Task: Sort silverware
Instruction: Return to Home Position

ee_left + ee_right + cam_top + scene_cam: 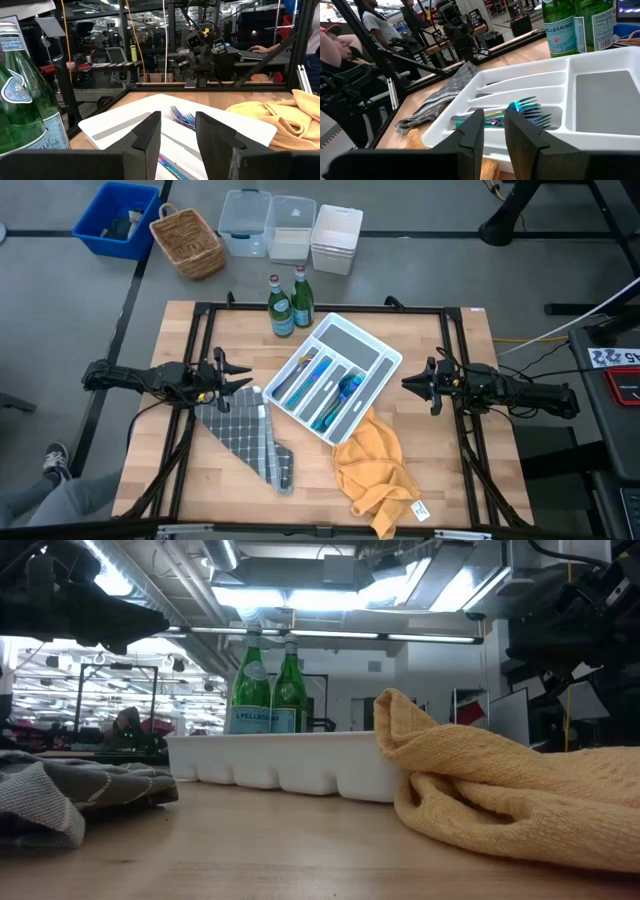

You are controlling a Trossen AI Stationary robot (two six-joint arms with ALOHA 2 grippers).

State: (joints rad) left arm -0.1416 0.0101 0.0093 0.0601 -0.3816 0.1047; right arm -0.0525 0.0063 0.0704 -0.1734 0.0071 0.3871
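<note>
Silverware (328, 392) lies in the tray (391, 360), by bottles (283, 310), grey cloth (245, 436) and yellow towel (375, 468); left jaws and right jaws parted, empty.

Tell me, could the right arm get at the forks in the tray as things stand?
Probably yes: the right claw hangs open beside the tray, facing the uncovered forks, nothing between.

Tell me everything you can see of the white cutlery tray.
The cutlery tray is white plastic, set diagonally on the wooden table. Its wide cross compartment, at the far end by the green bottles, is empty; the long slots hold the blue and teal silverware, forks among them. The yellow cloth lies against its near side, and the grey checked cloth meets its corner nearest the left arm.
</note>
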